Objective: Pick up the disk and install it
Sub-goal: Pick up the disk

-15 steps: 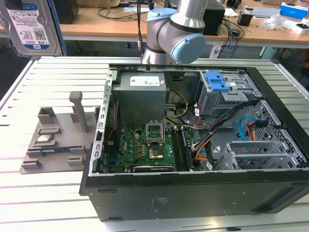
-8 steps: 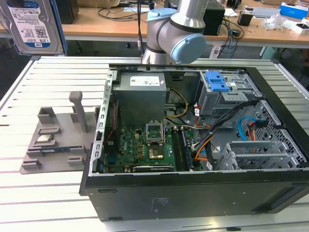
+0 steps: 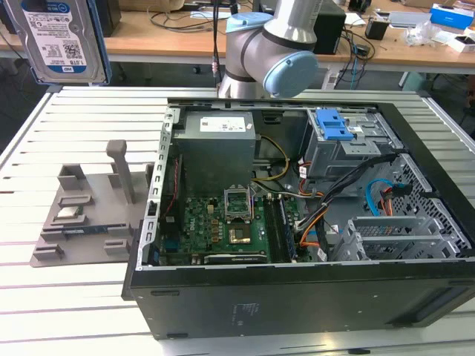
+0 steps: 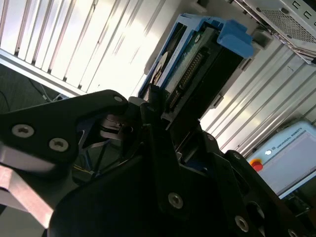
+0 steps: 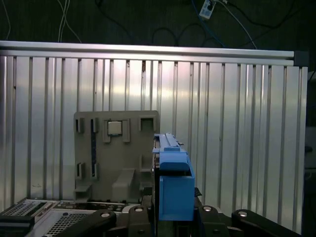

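Exterior view, left to right: your disk (image 3: 63, 37) hangs high at the exterior view's left, well above the slatted table (image 3: 74, 326), label side to the camera, blue frame on its edges. Below it the grey parts fixture (image 3: 82, 215) sits on the table just beside the open PC case (image 3: 297, 297), with a small silver square part (image 3: 68, 214) in one pocket. Inside the case the grey power supply box (image 3: 219, 133) is at the far side, with the motherboard (image 3: 215, 226) nearer. Orange and blue cables come next, and the drive cage (image 3: 349, 152) is at the right with a blue latch plate (image 3: 332, 124) on top. The arm (image 3: 274, 44) stands beyond the case's far wall. In both wrist views your gripper (image 4: 170, 118) (image 5: 173, 219) is closed narrow on the disk (image 4: 197, 74) (image 5: 170, 168), black fingers on either side. The first wrist view has the disk edge-on over the table, the fixture (image 5: 123, 163) just beside it in frame. The disk is clear of the case and not installed.
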Tool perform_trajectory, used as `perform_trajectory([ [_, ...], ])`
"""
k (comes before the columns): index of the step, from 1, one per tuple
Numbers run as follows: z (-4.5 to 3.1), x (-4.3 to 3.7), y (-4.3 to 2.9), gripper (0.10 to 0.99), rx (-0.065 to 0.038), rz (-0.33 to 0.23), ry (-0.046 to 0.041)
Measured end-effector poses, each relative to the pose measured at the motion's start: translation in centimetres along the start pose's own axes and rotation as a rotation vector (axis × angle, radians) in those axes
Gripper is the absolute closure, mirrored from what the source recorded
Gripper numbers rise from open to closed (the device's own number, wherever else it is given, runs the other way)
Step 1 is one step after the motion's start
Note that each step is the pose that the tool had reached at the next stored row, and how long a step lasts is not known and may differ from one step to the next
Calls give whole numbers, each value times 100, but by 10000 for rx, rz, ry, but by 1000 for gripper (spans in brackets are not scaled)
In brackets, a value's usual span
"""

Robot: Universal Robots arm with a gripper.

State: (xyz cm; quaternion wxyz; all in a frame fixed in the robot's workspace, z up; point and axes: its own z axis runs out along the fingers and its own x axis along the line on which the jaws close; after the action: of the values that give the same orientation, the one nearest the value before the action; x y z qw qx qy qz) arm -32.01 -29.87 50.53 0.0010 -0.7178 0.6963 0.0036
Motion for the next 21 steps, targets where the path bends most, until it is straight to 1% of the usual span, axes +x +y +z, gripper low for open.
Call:
perform_trajectory([
  [3, -1, 3, -105, 722, -1, 0, 0],
  [7, 0, 7, -216, 722, 1, 0, -1],
  [9, -2, 9, -306, 722, -1, 0, 0],
  [13, -1, 11, -420, 722, 1, -1, -1],
  [15, -2, 12, -528, 722, -1, 0, 0],
  [20, -2, 16, -670, 722, 1, -1, 0],
  [21, -3, 17, -723, 722, 0, 0, 0],
])
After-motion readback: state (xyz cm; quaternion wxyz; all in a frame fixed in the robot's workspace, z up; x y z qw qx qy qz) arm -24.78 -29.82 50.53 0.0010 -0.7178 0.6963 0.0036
